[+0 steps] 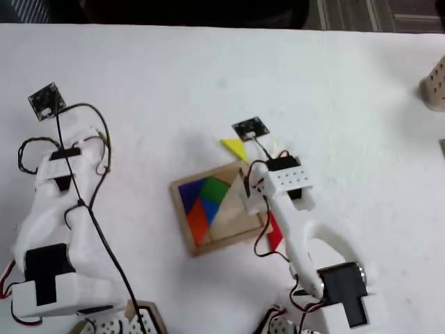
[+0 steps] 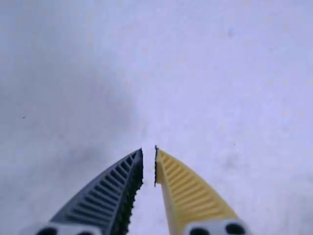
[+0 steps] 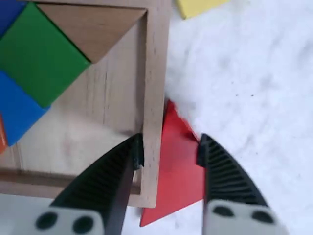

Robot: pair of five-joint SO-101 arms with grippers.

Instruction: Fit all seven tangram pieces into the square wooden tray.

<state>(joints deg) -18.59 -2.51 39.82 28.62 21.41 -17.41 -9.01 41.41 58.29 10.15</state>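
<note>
The square wooden tray [image 1: 182, 217] lies mid-table and holds a green square [image 3: 36, 56], blue pieces [image 3: 14, 112], an orange piece [image 1: 197, 223] and a wood-coloured triangle [image 3: 95, 24]. A red triangle [image 3: 178, 166] lies on the table against the tray's rim [image 3: 154, 73]. My right gripper [image 3: 169, 149] is open; one finger sits inside the tray, the other on the red triangle's far edge. A yellow piece [image 1: 235, 148] lies just beyond the tray's far corner. My left gripper [image 2: 148, 166] hovers over bare table, shut with nothing in it.
The left arm [image 1: 59, 229] stands far left of the tray, its cables looping beside it. A beige container dotted with holes sits at the right edge. Part of the tray's floor [image 3: 98, 112] is bare wood.
</note>
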